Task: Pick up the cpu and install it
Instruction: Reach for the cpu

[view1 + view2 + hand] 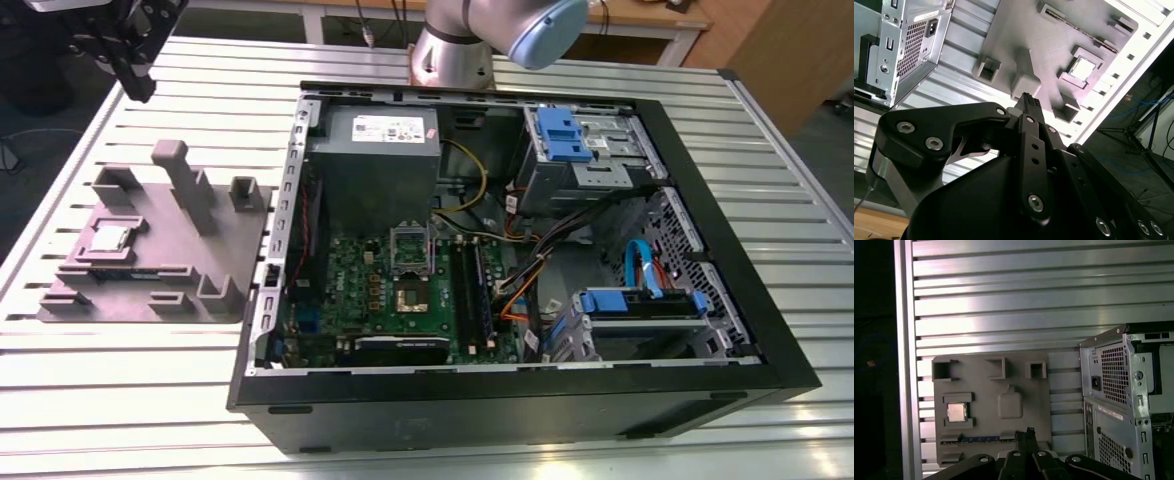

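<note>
The gripper [1025, 434] hangs above the grey fixture tray [1021, 365], jaws together and empty, the cpu [956, 412] sitting in its recess.

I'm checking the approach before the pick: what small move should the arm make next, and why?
Probably slide across to centre the gripper above the cpu. The cpu lies untouched in its pocket on the grey fixture, while the gripper hangs high above the table, jaws together and empty, offset from the chip in both wrist views.
</note>
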Controlling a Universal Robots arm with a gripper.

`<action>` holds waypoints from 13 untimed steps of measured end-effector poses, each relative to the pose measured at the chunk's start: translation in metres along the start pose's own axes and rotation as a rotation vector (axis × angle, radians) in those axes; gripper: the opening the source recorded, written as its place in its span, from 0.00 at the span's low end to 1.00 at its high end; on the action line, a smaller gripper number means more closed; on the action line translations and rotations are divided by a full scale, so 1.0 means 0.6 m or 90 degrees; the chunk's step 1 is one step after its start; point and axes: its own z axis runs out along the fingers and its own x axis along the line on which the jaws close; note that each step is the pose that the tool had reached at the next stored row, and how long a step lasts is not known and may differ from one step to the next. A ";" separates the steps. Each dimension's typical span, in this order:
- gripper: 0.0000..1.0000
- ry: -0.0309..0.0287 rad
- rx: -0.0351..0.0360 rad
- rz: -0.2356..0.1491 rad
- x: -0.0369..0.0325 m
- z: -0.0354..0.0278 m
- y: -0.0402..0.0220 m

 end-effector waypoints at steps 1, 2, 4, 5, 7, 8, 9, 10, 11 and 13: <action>0.10 0.0000 0.0000 0.000 0.001 0.000 0.000; 0.10 0.0001 0.0000 0.000 0.001 0.000 0.000; 0.10 0.0001 0.0000 0.000 0.003 0.000 0.000; 0.10 0.0001 0.0000 0.000 0.003 0.000 0.000; 0.10 0.0001 0.0000 0.000 0.005 0.000 0.000; 0.10 0.0002 0.0000 0.000 0.005 0.000 0.000; 0.10 0.0002 0.0001 0.000 0.006 0.000 0.000; 0.10 0.0002 0.0000 0.000 0.007 0.000 -0.001; 0.10 0.0002 0.0000 0.000 0.008 0.000 -0.001; 0.10 0.0002 0.0000 0.000 0.009 0.000 -0.001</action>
